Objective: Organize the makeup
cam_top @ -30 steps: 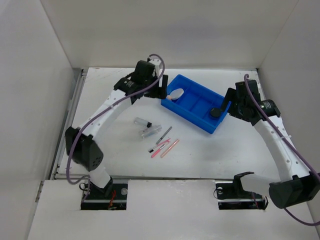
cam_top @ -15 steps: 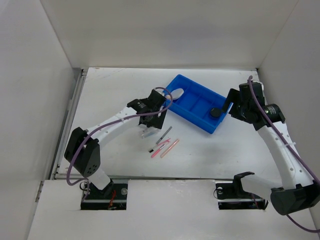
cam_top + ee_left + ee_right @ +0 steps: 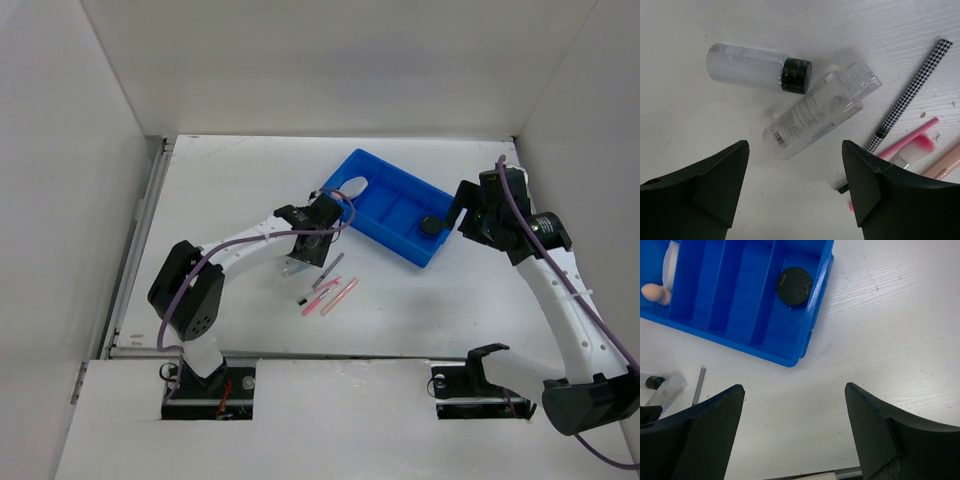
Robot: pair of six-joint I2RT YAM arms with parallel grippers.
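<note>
My left gripper (image 3: 308,248) is open and empty, hovering just above two clear vials lying on the table. In the left wrist view the black-capped vial (image 3: 747,73) and the barcode vial (image 3: 812,120) lie ahead of the gripper (image 3: 795,192). The houndstooth brush (image 3: 914,92) and pink sticks (image 3: 912,141) lie to their right; the top view also shows the brush (image 3: 329,269) and sticks (image 3: 330,297). The beige sponge (image 3: 657,290) and black compact (image 3: 794,285) sit in the blue tray (image 3: 395,240). My right gripper (image 3: 468,215) is open and empty beside the tray's right end.
White walls enclose the table on the left, back and right. The blue tray (image 3: 815,315) lies diagonally at the back right, with dividers forming several compartments. A metal rail (image 3: 135,250) runs along the left edge.
My left arm swung from the tray's left end down and forward to hover over the vials. My right arm stayed in place to the right of the tray.
</note>
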